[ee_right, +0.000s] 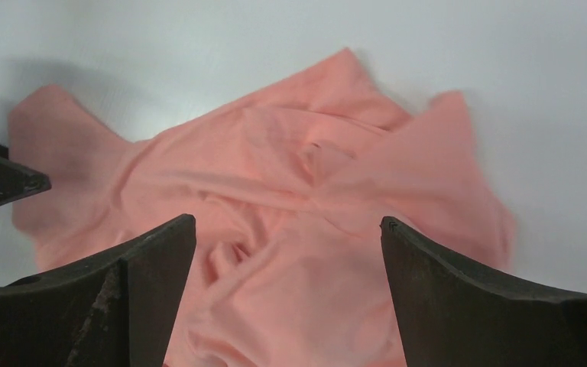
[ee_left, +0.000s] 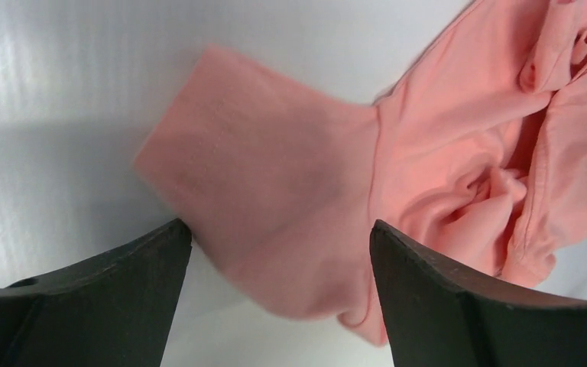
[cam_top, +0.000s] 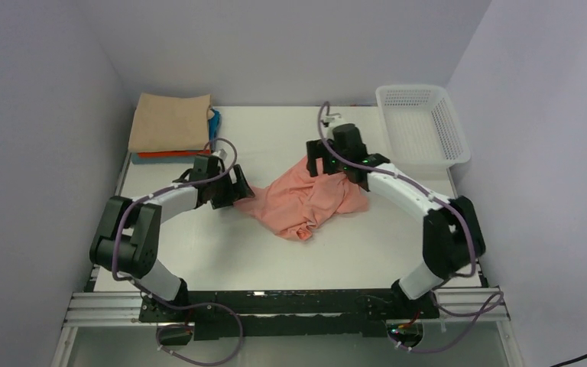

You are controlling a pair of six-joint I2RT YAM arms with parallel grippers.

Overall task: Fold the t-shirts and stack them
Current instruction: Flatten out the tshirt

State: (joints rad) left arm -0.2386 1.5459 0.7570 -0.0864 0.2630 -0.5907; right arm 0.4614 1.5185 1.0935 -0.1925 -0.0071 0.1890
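Note:
A crumpled salmon-pink t-shirt (cam_top: 309, 200) lies in a heap at the table's middle. My left gripper (cam_top: 238, 188) is open at the shirt's left edge, its jaws astride a flat sleeve (ee_left: 275, 191). My right gripper (cam_top: 329, 165) is open over the shirt's far right part, with bunched cloth (ee_right: 290, 229) below its jaws. A folded stack sits at the far left corner: a tan shirt (cam_top: 170, 122) on top, an orange-red one (cam_top: 170, 154) and a blue one (cam_top: 214, 122) showing at the edges.
A white plastic mesh basket (cam_top: 422, 124) stands at the far right corner. White walls close in the table on the left, back and right. The left gripper's finger (ee_right: 0, 180) shows at the left edge of the right wrist view.

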